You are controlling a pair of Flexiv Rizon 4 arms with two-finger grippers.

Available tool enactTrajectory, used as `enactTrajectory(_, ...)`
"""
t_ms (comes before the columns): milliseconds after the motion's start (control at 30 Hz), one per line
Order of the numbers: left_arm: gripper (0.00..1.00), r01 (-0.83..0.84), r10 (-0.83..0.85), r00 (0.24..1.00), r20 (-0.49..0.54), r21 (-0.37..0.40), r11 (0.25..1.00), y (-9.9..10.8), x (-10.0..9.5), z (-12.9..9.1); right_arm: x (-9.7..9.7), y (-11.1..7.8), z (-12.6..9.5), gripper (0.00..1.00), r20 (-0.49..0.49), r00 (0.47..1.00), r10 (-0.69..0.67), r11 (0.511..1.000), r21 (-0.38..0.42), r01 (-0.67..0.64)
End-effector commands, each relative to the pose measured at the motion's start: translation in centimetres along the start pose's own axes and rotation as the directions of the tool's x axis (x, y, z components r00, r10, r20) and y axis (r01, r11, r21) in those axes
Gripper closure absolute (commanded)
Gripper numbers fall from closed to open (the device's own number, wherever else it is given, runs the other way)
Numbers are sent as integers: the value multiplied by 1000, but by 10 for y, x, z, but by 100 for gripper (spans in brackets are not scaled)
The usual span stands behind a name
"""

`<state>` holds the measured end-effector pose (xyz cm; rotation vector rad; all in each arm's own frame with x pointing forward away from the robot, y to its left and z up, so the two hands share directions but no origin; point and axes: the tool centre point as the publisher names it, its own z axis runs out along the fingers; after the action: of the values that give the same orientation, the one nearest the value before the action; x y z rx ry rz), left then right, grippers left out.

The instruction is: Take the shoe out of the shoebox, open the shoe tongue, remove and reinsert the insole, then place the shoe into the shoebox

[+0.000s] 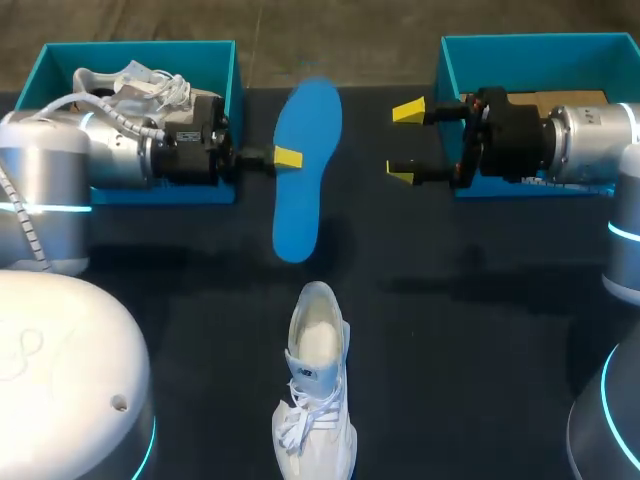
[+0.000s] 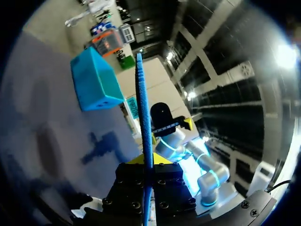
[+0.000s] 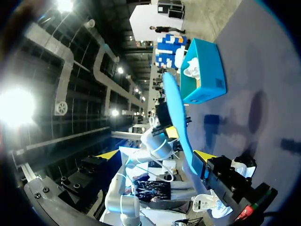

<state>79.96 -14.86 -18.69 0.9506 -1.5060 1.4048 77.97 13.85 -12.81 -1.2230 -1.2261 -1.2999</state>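
Observation:
A blue insole (image 1: 305, 170) hangs above the dark table, and my left gripper (image 1: 287, 157) is shut on its edge near the middle. In the left wrist view the insole (image 2: 143, 117) stands edge-on between the closed fingers of my left gripper (image 2: 147, 162). My right gripper (image 1: 405, 142) is open, a short way to the right of the insole and not touching it. Seen from the right wrist, the insole (image 3: 176, 120) is ahead of the spread yellow tips of my right gripper (image 3: 157, 155). A white shoe (image 1: 318, 395) lies on the table at the near middle, its mouth open.
A teal shoebox (image 1: 140, 48) at the back left holds another white shoe (image 1: 140, 80); my left arm crosses in front of it. A second teal shoebox (image 1: 540, 42) stands at the back right behind my right arm. Bare dark table (image 1: 460, 310) surrounds the shoe.

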Motion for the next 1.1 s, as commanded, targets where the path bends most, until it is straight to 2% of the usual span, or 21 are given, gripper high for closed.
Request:
enactTrajectory(33, 100, 92, -92, 994, -55, -7, 996, -4, -11, 4, 0, -1, 0, 0, 3, 1000, 0, 1000, -1, 0)
enactTrajectory(167, 100, 147, -145, 987, -64, 41, 988, -7, -7, 5, 0, -1, 0, 0, 3, 1000, 0, 1000, -1, 0)
enactTrajectory(600, 100, 205, -207, 978, 4, 99, 974, 2, -1, -3, 0, -1, 0, 0, 3, 1000, 0, 1000, -1, 0)
enactTrajectory(1100, 100, 278, -280, 960, 6, 96, 956, 13, -5, 10, 0, -1, 0, 0, 3, 1000, 0, 1000, -1, 0)
